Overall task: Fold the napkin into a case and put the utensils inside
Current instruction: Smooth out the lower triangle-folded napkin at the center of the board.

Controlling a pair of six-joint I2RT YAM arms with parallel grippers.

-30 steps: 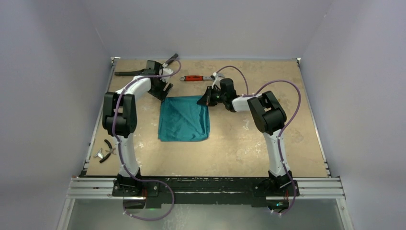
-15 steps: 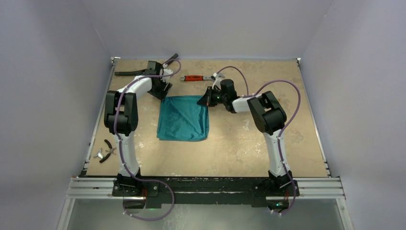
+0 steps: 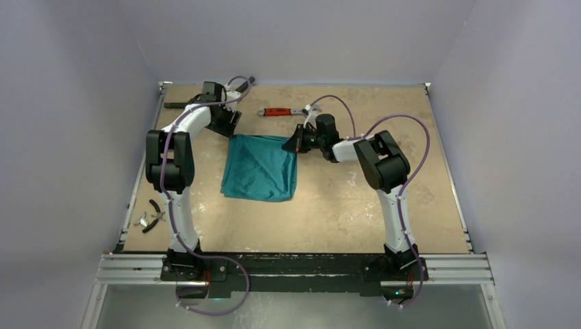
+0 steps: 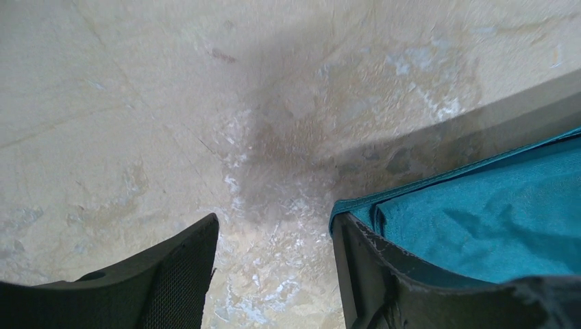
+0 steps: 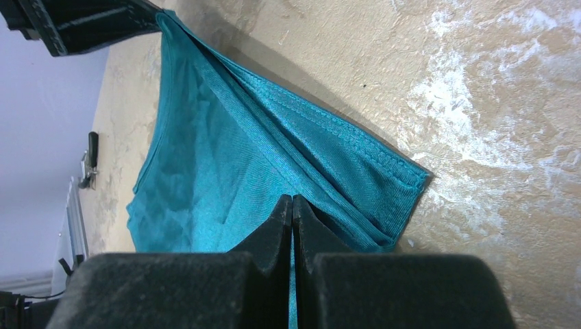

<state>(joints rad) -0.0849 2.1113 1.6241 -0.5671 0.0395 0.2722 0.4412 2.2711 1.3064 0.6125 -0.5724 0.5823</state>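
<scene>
The teal napkin (image 3: 260, 168) lies folded into a rough square in the middle of the tan table. Its far right corner (image 5: 404, 181) sits just beyond my right gripper (image 5: 292, 199), whose jaws are pressed together on a fold of the cloth, with a teal sliver showing between them. My left gripper (image 4: 274, 219) hovers at the napkin's far left corner (image 4: 342, 205), open, with only bare table between its fingers. The cloth lies against the outer side of the right finger (image 4: 363, 260). In the top view, the left gripper (image 3: 229, 127) and right gripper (image 3: 293, 142) flank the far edge. The utensils are outside the napkin.
A red-handled wrench (image 3: 277, 112) lies beyond the napkin near the back. Black-handled pliers (image 3: 154, 216) rest by the left rail. A dark bar (image 3: 179, 105) lies at the far left corner. Walls enclose the table (image 3: 342, 212) on three sides.
My left gripper has slid toward the far left and its jaws have narrowed a little. The napkin's left side has shifted left with it. The right arm has not moved.
</scene>
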